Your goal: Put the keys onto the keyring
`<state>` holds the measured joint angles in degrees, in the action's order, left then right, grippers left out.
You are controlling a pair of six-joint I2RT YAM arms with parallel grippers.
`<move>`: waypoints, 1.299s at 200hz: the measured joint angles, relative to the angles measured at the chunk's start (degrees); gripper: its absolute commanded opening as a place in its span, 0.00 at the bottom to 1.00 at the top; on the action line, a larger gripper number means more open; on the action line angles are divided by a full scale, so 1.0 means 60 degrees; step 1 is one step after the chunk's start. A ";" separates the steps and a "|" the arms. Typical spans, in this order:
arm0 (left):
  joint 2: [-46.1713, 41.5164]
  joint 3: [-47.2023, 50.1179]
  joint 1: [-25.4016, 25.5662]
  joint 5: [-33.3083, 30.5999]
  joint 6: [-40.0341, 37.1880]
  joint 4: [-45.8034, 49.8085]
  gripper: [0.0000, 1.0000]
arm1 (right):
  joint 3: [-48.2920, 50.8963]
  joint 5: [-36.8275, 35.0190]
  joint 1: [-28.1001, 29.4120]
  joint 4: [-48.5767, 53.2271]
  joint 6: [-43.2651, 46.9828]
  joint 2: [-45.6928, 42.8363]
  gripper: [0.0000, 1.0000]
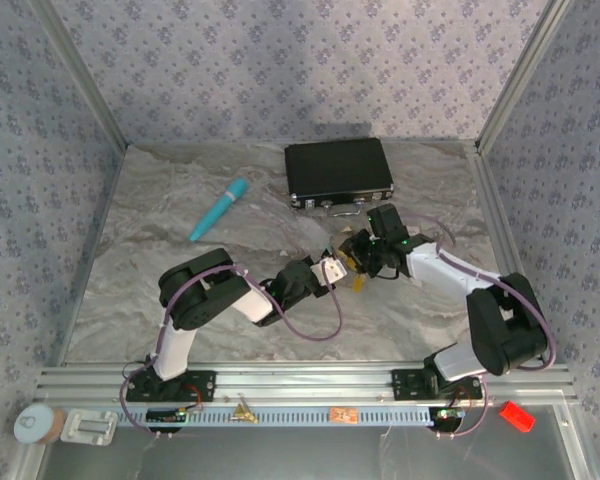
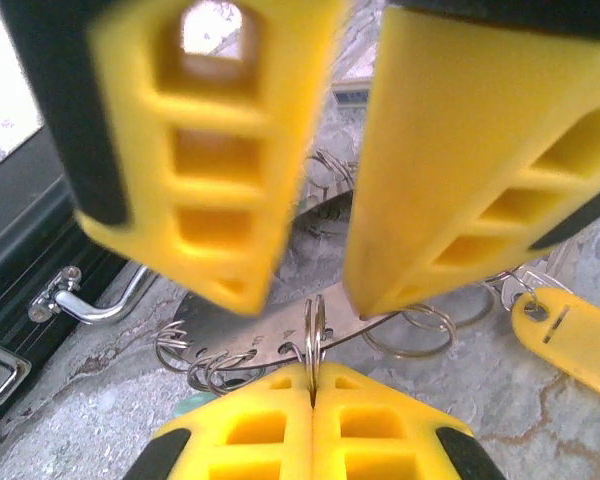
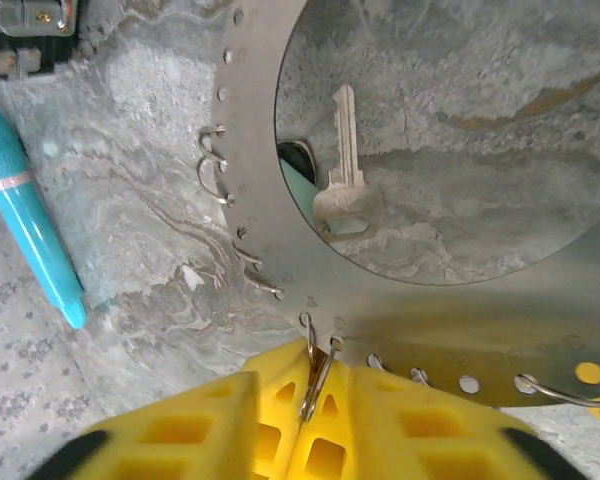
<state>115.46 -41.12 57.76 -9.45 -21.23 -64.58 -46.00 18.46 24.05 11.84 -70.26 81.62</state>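
Left claw [image 2: 313, 375] is pressed shut on one small ring [image 2: 313, 330] threaded through the rim of the keyring [image 3: 250, 150]. Right claw [image 2: 308, 290] faces it, its fingers a little apart on either side of that same ring; I cannot tell whether they touch it. The keyring is mid-desk [image 1: 180, 300], just in front of the case [image 1: 338, 172]. One silver key [image 3: 345, 160] and one green tag [image 3: 298, 175] show through its hole, and one yellow tag [image 2: 570, 340] lies beside the rim. At least five small rings hang in the rim holes. One black case, one teal pen [image 1: 220, 208].
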 measured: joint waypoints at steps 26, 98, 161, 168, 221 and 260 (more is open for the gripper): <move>-0.0233 0.0226 -0.0120 0.0430 0.0175 0.0033 0.00 | -0.0025 -0.0189 -0.0652 0.0335 0.0907 -0.0991 0.52; -0.1971 0.0827 -0.1169 0.2790 0.0550 0.1064 0.00 | 0.0237 -0.1832 -0.1519 -0.0933 0.7573 -0.4579 0.46; -0.3566 0.0852 -0.2302 0.5268 0.0437 0.3151 0.00 | 0.0863 -0.0058 -0.0393 -0.1647 1.4141 -0.4200 0.43; -0.3683 0.0871 -0.2379 0.5482 0.0379 0.3344 0.00 | 0.0841 0.0124 -0.0182 -0.1413 1.4772 -0.4040 0.42; -0.4240 0.0991 -0.2524 0.6663 -0.0277 0.4670 0.00 | 0.0838 0.1446 0.0885 -0.0455 1.7263 -0.3184 0.33; -0.4575 0.1005 -0.2546 0.6991 -0.0619 0.5173 0.00 | 0.0838 0.1512 0.1439 -0.0259 1.7904 -0.2492 0.30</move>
<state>88.01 -35.09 42.48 32.49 -24.95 -33.54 -40.97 27.53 32.69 10.28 37.17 66.67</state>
